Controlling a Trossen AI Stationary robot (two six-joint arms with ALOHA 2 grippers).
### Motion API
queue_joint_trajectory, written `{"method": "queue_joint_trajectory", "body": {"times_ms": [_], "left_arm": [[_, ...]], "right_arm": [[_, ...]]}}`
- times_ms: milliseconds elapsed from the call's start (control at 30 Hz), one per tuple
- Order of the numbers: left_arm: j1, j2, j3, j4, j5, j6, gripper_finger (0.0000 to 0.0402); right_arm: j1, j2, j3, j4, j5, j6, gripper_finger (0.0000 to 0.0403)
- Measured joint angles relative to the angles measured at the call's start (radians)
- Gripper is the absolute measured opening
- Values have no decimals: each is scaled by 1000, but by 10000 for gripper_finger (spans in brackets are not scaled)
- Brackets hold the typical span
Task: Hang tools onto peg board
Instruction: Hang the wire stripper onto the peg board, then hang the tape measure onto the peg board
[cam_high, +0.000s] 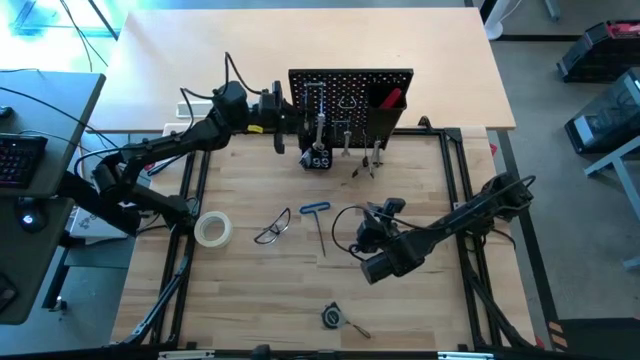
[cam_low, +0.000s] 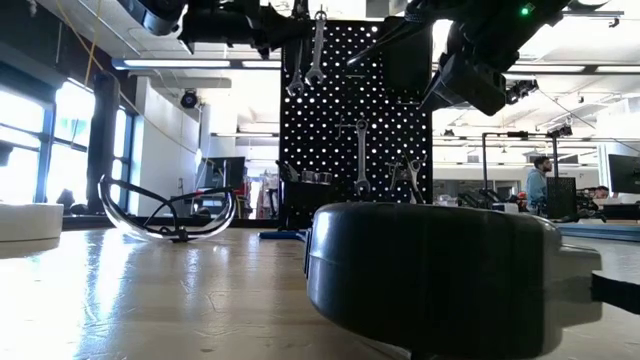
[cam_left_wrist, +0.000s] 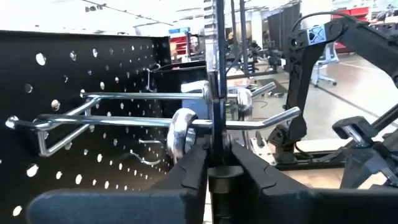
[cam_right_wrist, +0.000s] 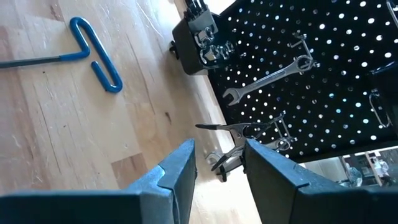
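The black peg board (cam_high: 350, 100) stands upright at the table's far middle, with hooks, a hung wrench (cam_right_wrist: 267, 78), pliers (cam_right_wrist: 239, 134) and a black socket holder at its foot. My left gripper (cam_high: 283, 118) is at the board's upper left, shut on a silver wrench (cam_left_wrist: 217, 68) beside a long metal hook (cam_left_wrist: 124, 121). Another wrench's ring end (cam_left_wrist: 182, 134) hangs on that hook. My right gripper (cam_right_wrist: 219, 168) is open and empty above the table, right of the blue-handled hex key (cam_high: 318, 222). Clear glasses (cam_high: 272, 228) and a pale tape roll (cam_high: 213, 229) lie on the table. My left gripper pinches the silver wrench's shaft (cam_left_wrist: 216, 146) between its two fingers, seen edge-on. The fingers come level from the table's left side, across the shaft. The wrench stands upright, lifted clear of the table, crossing the hook; whether it rests on the hook I cannot tell.
A tape measure (cam_high: 333, 316) lies near the table's front edge and fills the low view's foreground (cam_low: 430, 270). A red-handled tool (cam_high: 390, 98) sits in a bin at the board's upper right. Bare wood (cam_high: 250, 290) lies at the front left.
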Motion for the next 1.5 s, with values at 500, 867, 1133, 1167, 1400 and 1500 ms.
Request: {"method": "queue_joint_trajectory", "body": {"times_ms": [500, 867, 1133, 1167, 1400, 1500], "left_arm": [[-10, -31, -2, -135, 23, -6, 150], [-10, -137, -2, -273, 7, 26, 194], [-27, -233, -2, -488, -93, 87, 195], [-34, -244, -2, -521, -106, 97, 195], [-91, -282, -2, -763, -126, 107, 195], [-135, -282, -8, -878, -126, 107, 195]], "right_arm": [[4, 0, 0, 5, -8, 1, 131], [20, 0, 0, 2, -14, 3, 131], [20, 0, 0, 4, -82, 20, 131], [20, 0, 0, 4, -100, 27, 131], [20, 0, 0, 87, -216, -11, 131], [15, -1, -11, 226, -292, -84, 131]]}}
